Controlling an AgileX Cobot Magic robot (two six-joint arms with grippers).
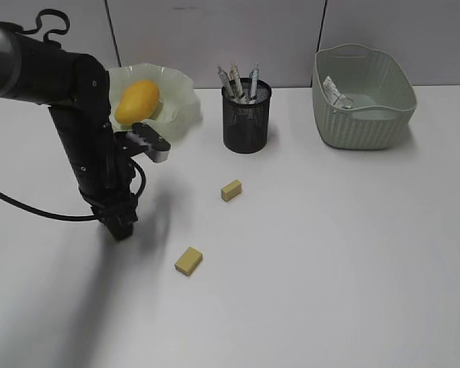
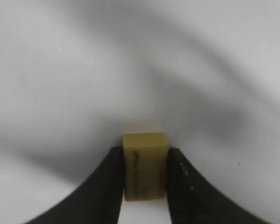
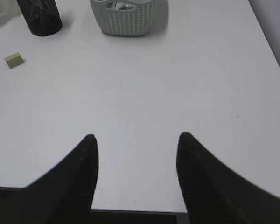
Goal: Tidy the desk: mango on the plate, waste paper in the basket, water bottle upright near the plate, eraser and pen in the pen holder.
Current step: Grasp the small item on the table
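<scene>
While clamped on the eraser (image 2: 144,165), left gripper (image 2: 144,156) jaws flat against both flanks: grips across the narrow width, long axis running along the fingers. Not yet lifted, still resting on the desk (image 1: 353,253).

Next, likely, carry to the holder (image 1: 246,116): lies right of the left arm (image 1: 88,153) and farther back, near, with pens (image 1: 238,80) crowding the mouth. Should drop end-first into the free gap.

Right gripper (image 3: 136,140) open, empty, high over the near desk edge; holder well apart, up-left in its view. Left arm clearly nearer.

Two more erasers (image 1: 231,190) (image 1: 188,261) loose on the desk. Mango (image 1: 136,101) on the plate (image 1: 182,98); paper (image 1: 339,96) in the basket (image 1: 364,123). No bottle in sight.
</scene>
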